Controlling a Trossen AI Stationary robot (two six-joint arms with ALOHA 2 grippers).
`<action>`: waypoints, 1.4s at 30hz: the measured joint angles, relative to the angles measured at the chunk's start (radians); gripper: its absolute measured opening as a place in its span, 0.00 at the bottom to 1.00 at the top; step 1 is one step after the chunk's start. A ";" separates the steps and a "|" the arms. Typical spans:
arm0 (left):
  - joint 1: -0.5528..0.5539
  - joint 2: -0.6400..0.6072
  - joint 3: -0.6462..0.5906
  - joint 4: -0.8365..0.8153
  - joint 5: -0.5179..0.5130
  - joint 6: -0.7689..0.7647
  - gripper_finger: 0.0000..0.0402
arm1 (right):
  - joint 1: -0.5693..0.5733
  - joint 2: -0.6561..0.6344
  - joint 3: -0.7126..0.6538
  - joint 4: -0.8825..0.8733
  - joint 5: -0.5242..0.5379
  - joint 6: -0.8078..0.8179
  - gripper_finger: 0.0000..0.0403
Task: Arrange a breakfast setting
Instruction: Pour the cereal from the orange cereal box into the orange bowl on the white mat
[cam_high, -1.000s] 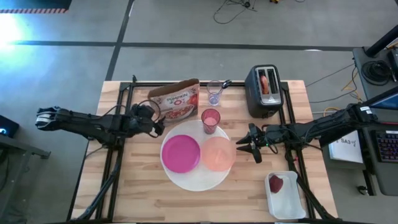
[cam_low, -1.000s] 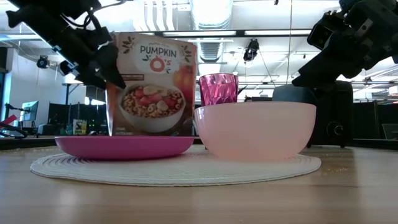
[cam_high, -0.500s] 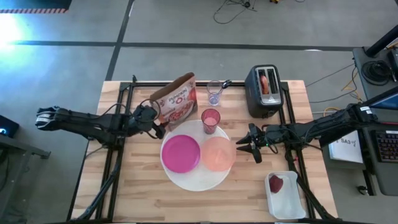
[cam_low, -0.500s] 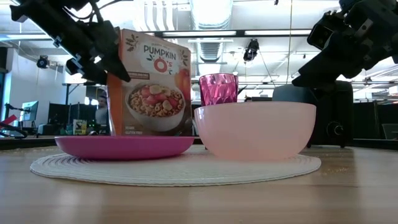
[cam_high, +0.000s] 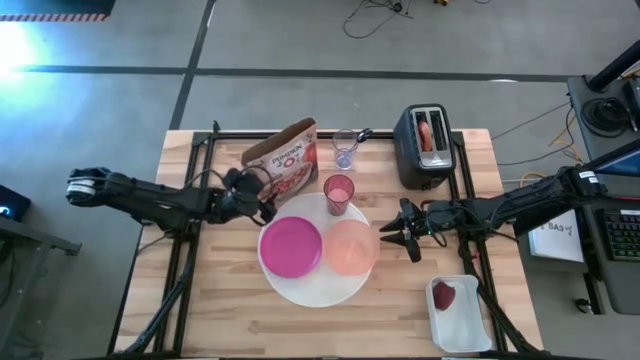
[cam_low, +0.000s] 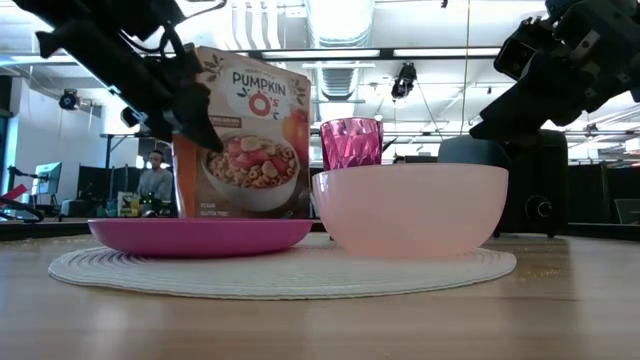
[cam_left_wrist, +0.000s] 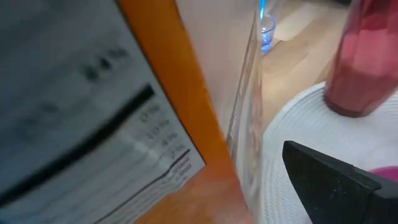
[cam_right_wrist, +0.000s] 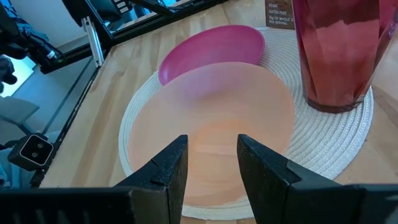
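Left end effector (cam_high: 262, 200): spread wide around the near edge of the cereal box (cam_high: 285, 160), which stands tilted at the back left of the table (cam_high: 200, 300); from the wrist view one finger shows beside the box's orange side panel, but whether the pads touch the card cannot be told.
Cereal box: a tall, light carton; judged best gripped low and square across its narrow side, so that it does not twist or tip toward the magenta plate (cam_high: 291, 246).
Setting: the magenta plate and the peach bowl (cam_high: 351, 247) sit side by side on the large white placemat (cam_high: 315, 288); the pink tumbler (cam_high: 339, 193) stands at that placemat's far rim, the clear glass (cam_high: 345, 149) behind it.
Clearance: the box is just beside the tumbler, so any lift should go up first, then away from it.
Toaster (cam_high: 426, 146): at the back right, something pink in its slot.
Right end effector (cam_high: 392, 234): hovers beside the bowl, fingers part open and holding nothing.
Tray (cam_high: 462, 318): at the front right, carrying the dark-red fruit (cam_high: 442, 294).
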 joint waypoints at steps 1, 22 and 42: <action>0.000 0.014 0.000 0.010 -0.013 0.000 0.84 | 0.000 0.000 0.000 0.000 0.000 0.000 0.32; 0.000 0.107 0.000 0.062 -0.048 0.002 0.27 | 0.000 0.000 0.000 0.000 0.000 0.000 0.32; 0.000 0.006 0.126 -0.175 0.022 -0.003 0.00 | 0.000 0.000 0.000 0.000 0.000 0.000 0.32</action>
